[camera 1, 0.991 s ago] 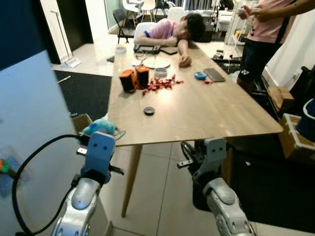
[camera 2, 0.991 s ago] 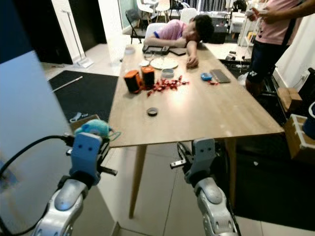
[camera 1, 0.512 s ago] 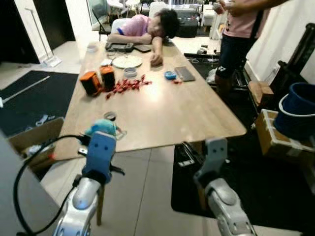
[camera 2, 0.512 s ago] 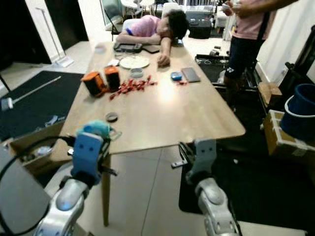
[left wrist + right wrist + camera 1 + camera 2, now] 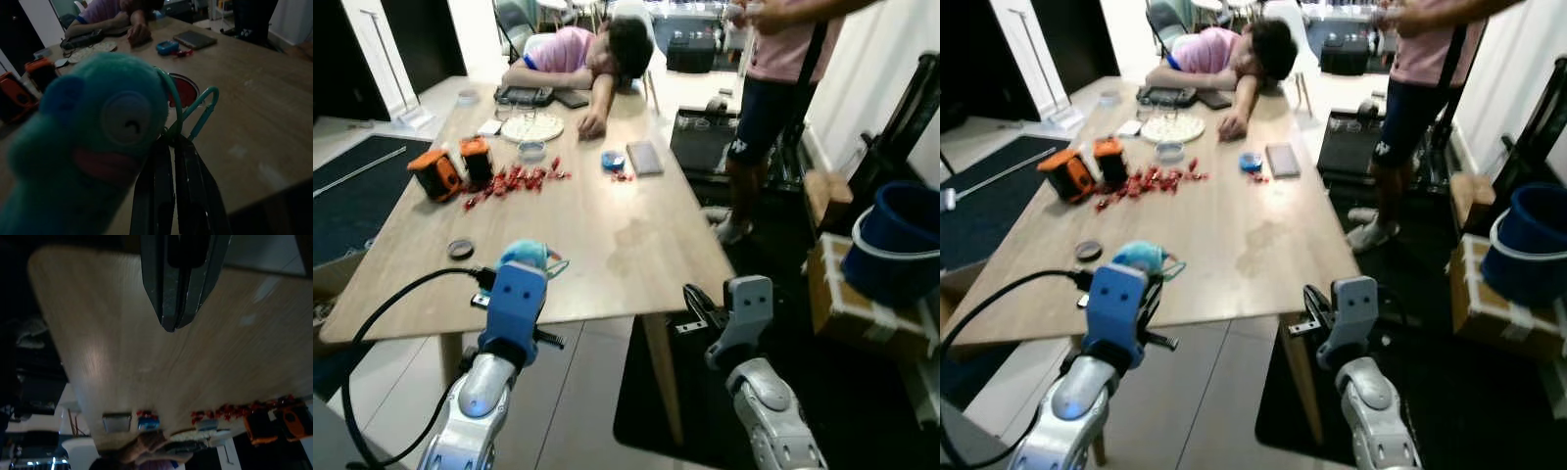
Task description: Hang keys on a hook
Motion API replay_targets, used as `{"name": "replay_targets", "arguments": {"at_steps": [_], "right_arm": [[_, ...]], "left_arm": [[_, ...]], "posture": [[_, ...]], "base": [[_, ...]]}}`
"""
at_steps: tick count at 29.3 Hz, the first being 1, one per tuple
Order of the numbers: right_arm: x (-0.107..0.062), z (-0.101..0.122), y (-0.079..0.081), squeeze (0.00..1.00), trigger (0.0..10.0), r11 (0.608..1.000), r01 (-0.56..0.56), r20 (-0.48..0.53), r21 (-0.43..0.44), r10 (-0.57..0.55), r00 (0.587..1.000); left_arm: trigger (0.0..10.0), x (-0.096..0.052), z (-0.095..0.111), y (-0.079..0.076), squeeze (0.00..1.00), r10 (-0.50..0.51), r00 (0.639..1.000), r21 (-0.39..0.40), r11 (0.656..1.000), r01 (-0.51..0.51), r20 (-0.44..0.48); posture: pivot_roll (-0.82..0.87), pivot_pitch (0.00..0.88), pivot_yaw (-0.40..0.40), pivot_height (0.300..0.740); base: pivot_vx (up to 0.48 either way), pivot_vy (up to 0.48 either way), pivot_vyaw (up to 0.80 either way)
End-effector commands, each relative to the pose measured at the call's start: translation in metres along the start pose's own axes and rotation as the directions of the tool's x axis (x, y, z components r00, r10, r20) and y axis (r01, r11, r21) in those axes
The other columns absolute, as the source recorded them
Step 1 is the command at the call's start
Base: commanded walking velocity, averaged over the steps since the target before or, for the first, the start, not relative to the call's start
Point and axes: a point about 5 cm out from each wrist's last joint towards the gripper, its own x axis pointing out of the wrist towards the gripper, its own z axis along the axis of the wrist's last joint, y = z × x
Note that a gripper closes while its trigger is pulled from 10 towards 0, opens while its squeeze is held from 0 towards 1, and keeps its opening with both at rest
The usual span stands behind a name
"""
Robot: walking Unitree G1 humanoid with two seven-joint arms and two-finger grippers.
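Holding the keys [image 5: 98, 142] by their teal carabiner, your left end effector [image 5: 173, 161] is clamped shut above the tabletop [image 5: 636, 245] edge; right end effector [image 5: 176, 308] is closed and empty; hanging remains, no hook located.

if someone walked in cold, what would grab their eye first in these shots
Probably the teal plush keychain pinched in the left pincer, held over the near edge of the long wooden table. Next, the person slumped over the table's far end, and the scatter of red wrappers beside two orange containers.
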Motion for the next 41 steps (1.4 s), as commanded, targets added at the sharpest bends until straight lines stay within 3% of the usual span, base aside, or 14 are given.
{"name": "replay_targets", "arguments": {"at_steps": [1, 18, 41], "right_arm": [[-0.0012, -0.0031, 0.0034, 0.00, 10.0, 1.000, -0.007, -0.009, 0.010, 0.007, 1.000], [-0.0001, -0.0038, 0.0050, 0.00, 10.0, 1.000, -0.013, -0.008, 0.016, 0.013, 1.000], [0.0014, -0.0040, 0.0074, 0.00, 10.0, 0.999, -0.036, -0.012, 0.005, 0.036, 0.999]], "left_arm": [[10.0, -0.0018, -0.0034, 0.0006, 0.00, 0.001, 1.000, 0.006, 1.000, -0.001, -0.019], [10.0, -0.0012, -0.0021, -0.0010, 0.00, -0.003, 1.000, -0.011, 1.000, 0.003, -0.015], [10.0, -0.0020, -0.0033, -0.0013, 0.00, -0.003, 1.000, -0.005, 1.000, 0.003, -0.019]], "posture": [[0.19, 0.106, 0.021, 0.740], [0.20, 0.102, 0.020, 0.740], [0.20, 0.096, 0.014, 0.740]], "base": [[0.000, 0.000, 0.00], [0.000, 0.000, 0.00], [0.000, 0.000, 0.78]]}}
